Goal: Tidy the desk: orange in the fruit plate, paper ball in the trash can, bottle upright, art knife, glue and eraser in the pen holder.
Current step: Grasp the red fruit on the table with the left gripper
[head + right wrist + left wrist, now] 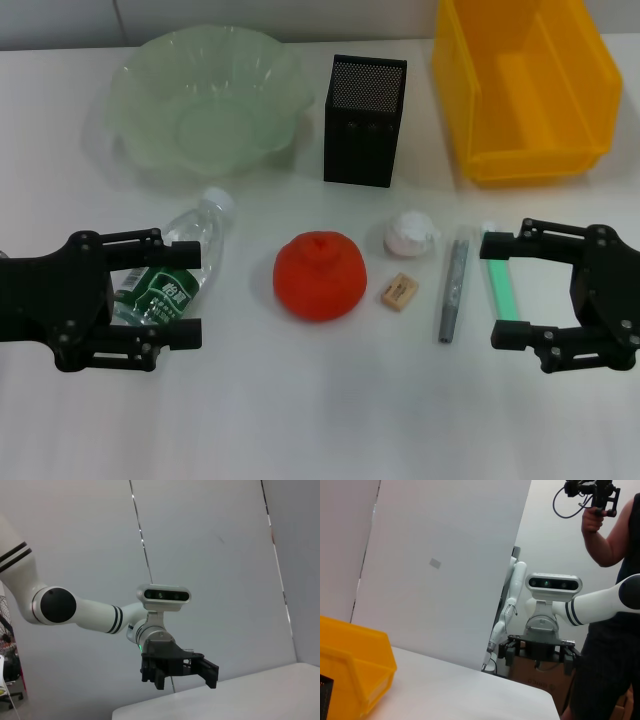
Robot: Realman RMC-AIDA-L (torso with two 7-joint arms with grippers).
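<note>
High above lying bottle (175, 268), L gripper (190, 292) wide; R gripper (505, 290) wide high above slim green item.

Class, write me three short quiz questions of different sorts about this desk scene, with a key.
1. True or false: the bottle stands upright.
2. What lies nearest the orange: A eraser, B yellow bin, C pen holder?
3. Fill in: the paper ball lies on the ____.

Key: 1 false, it lies on its side well below the left gripper. 2 A. 3 desk.
</note>
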